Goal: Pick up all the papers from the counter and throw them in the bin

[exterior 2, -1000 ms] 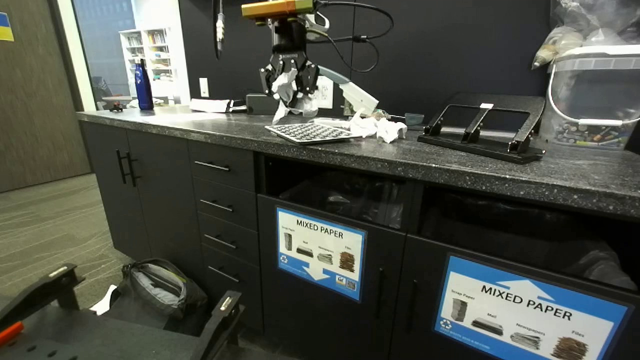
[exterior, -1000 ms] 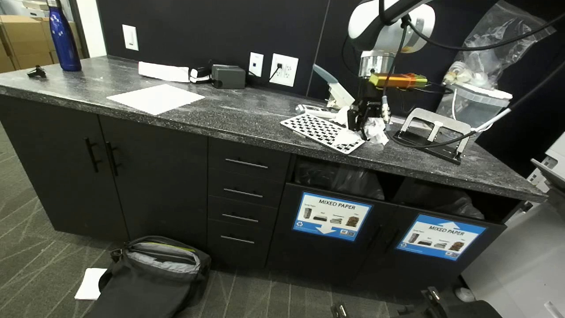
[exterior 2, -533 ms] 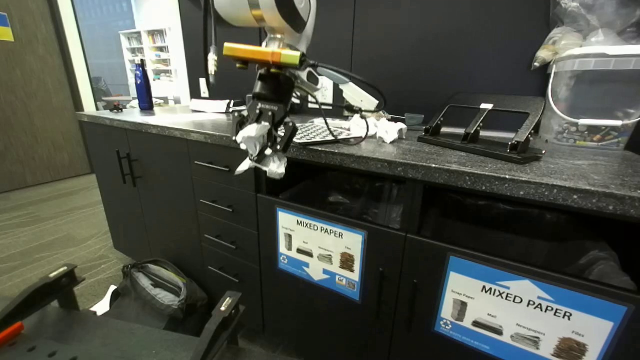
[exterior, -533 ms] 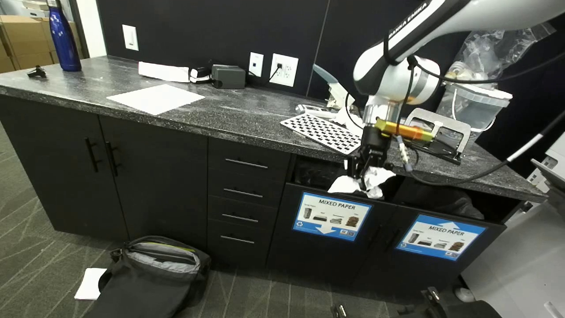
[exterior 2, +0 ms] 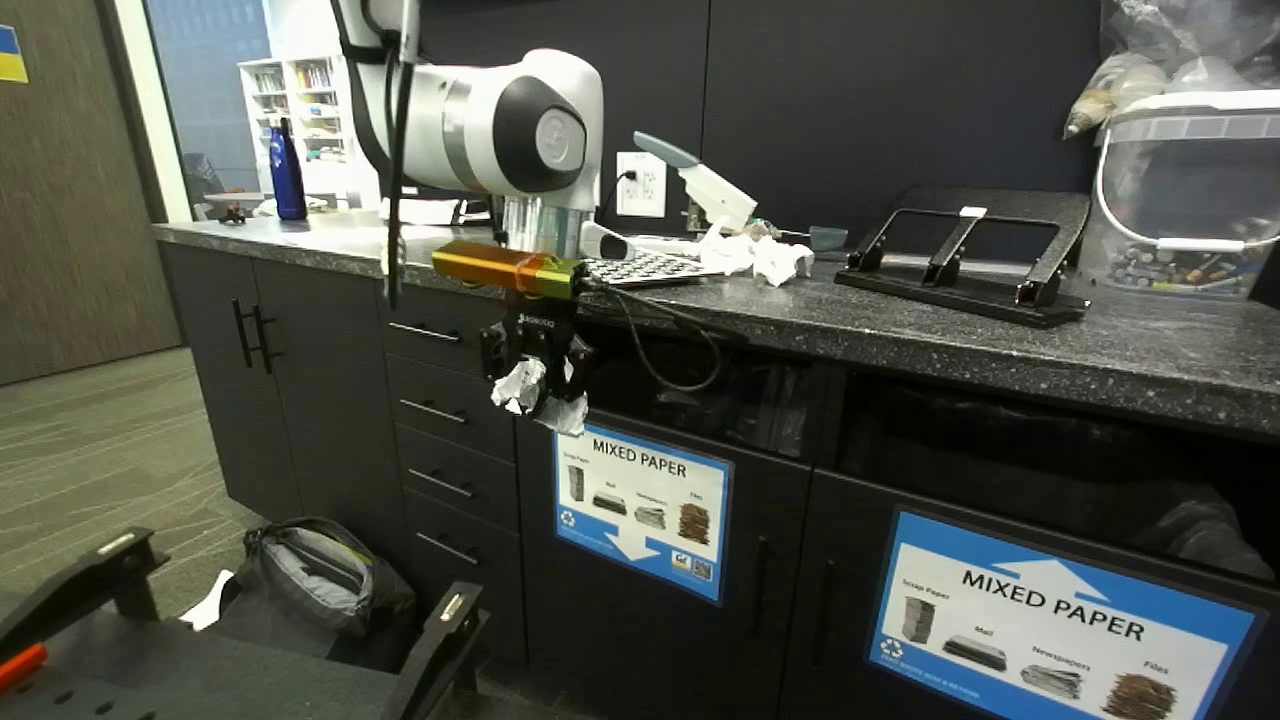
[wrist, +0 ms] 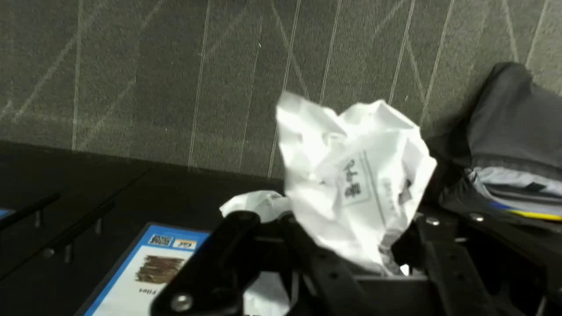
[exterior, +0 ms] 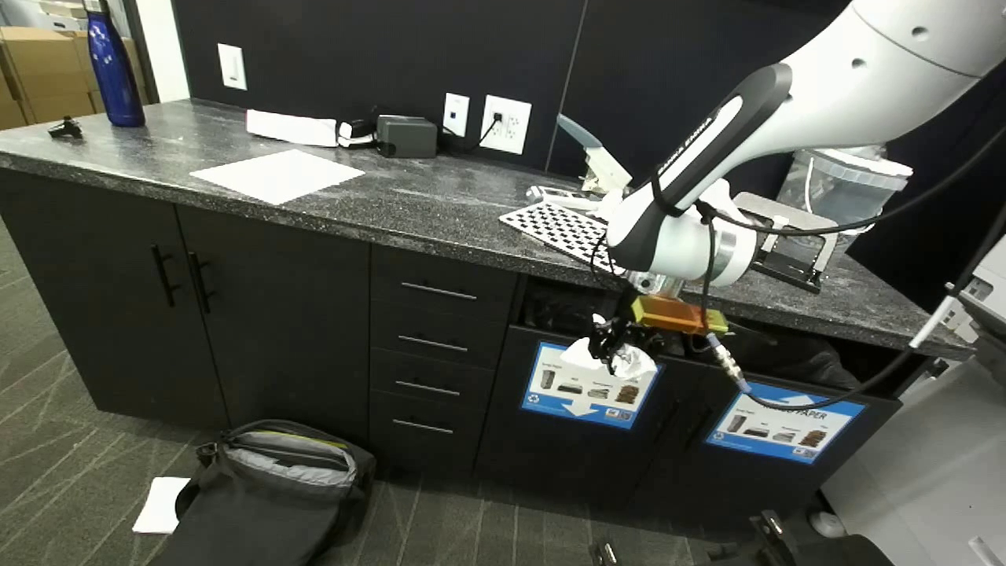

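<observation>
In both exterior views my gripper (exterior 2: 540, 395) hangs below the edge of the dark speckled counter (exterior: 440, 204), in front of the bin (exterior 2: 640, 620) front with the down-arrow label. It is shut on crumpled white paper (wrist: 355, 171), whose ends stick out on both sides of the fingers; printing shows on it in the wrist view. The fingertips are largely hidden by the paper. Behind the arm, more crumpled papers (exterior 2: 735, 252) lie on the counter beside the checkered sheet (exterior: 562, 232). Above the bin front is an open slot (exterior 2: 690, 390) with a clear liner inside.
A second bin front (exterior 2: 1060, 600) stands alongside. On the counter are a black stand (exterior 2: 960, 290), a clear bucket (exterior 2: 1185, 200), a grey-and-white handled tool (exterior 2: 710, 185), a flat white sheet (exterior: 275, 175) and a blue bottle (exterior: 114, 67). A dark bag (exterior: 283, 487) lies on the floor.
My gripper has come from above the counter out past its front edge and down to the bin front's label, the crumpled paper staying in its grip. The papers on the counter have not moved.
</observation>
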`<state>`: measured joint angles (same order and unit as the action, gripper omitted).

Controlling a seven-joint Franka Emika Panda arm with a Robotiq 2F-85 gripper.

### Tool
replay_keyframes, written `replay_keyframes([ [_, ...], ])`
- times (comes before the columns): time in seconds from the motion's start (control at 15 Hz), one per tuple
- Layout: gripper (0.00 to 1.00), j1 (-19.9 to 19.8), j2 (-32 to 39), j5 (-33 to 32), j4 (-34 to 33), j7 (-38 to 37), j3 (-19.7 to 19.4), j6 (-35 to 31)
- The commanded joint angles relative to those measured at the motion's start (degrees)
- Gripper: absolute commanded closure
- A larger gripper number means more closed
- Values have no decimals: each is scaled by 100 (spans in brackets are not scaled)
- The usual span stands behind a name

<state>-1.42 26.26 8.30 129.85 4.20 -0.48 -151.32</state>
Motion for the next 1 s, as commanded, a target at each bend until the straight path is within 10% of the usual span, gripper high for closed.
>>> replay_keyframes([
  [0.0,91,-230,176,380,366,10,369,-1584],
  [0.4,91,-556,1006,226,437,-451,939,-4361],
  [0.93,91,-127,2711,-325,-301,-861,470,-7723],
])
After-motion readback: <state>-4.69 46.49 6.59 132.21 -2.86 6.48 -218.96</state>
